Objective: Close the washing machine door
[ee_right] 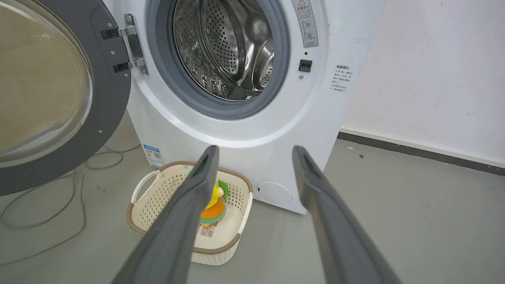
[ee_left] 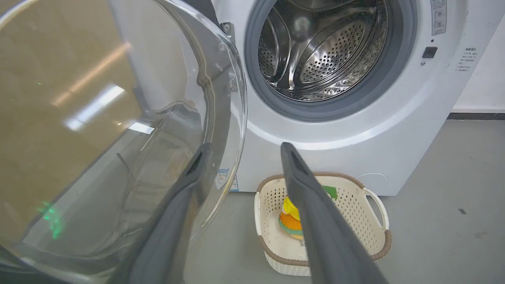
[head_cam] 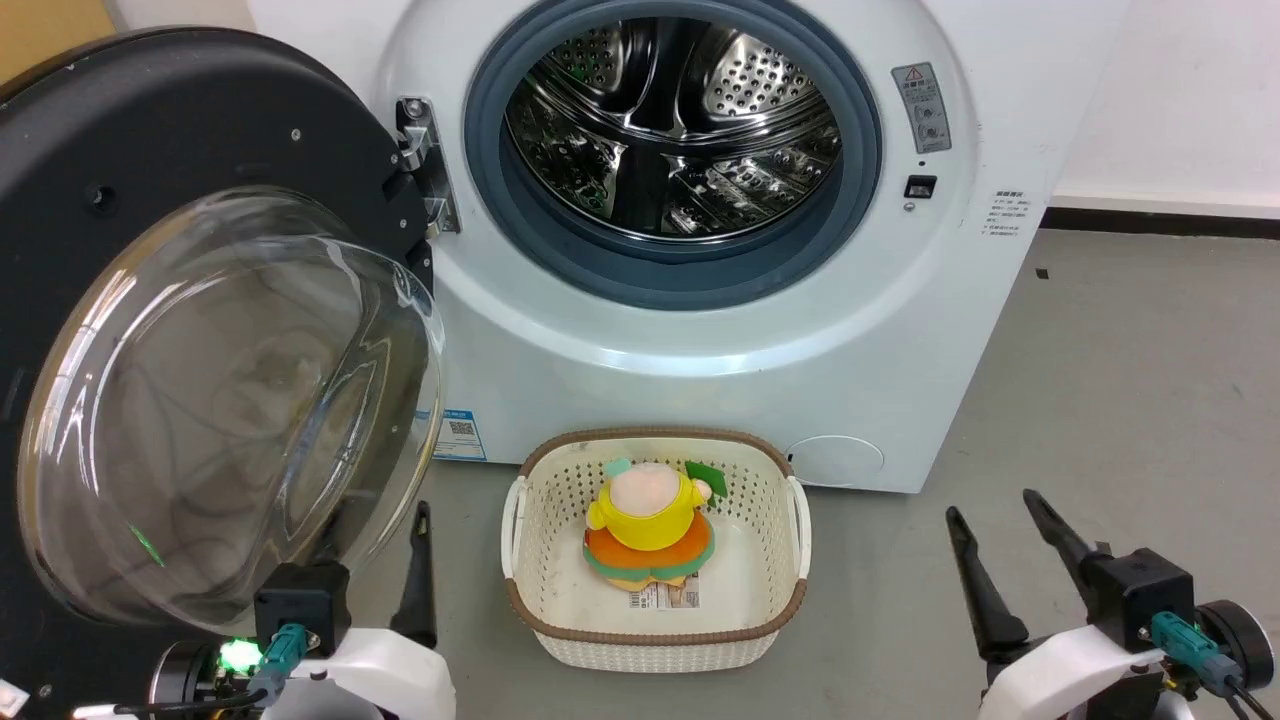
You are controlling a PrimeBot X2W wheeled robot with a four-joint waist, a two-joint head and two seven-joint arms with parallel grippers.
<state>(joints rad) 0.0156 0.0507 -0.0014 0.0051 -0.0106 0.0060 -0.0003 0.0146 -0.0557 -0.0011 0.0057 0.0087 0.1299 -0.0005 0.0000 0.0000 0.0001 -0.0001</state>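
Observation:
The washing machine door (head_cam: 200, 120) stands swung wide open at the left, hinged (head_cam: 425, 160) to the white washing machine (head_cam: 700, 350). Its clear glass bowl (head_cam: 230, 400) bulges towards me. The steel drum (head_cam: 670, 120) lies bare inside the grey gasket. My left gripper (ee_left: 244, 148) is open low beside the door. The edge of the bowl (ee_left: 232, 118) runs between its fingers, and one finger (head_cam: 420, 570) shows right of the glass. Whether it touches the glass I cannot tell. My right gripper (head_cam: 990, 505) is open and holds nothing at the lower right, apart from the machine.
A white woven basket (head_cam: 540, 620) with a yellow and orange plush toy (head_cam: 650, 520) sits on the grey floor right before the machine, between my grippers. A cable (ee_right: 59, 221) lies on the floor under the door. A white wall (ee_right: 434, 79) rises at the right.

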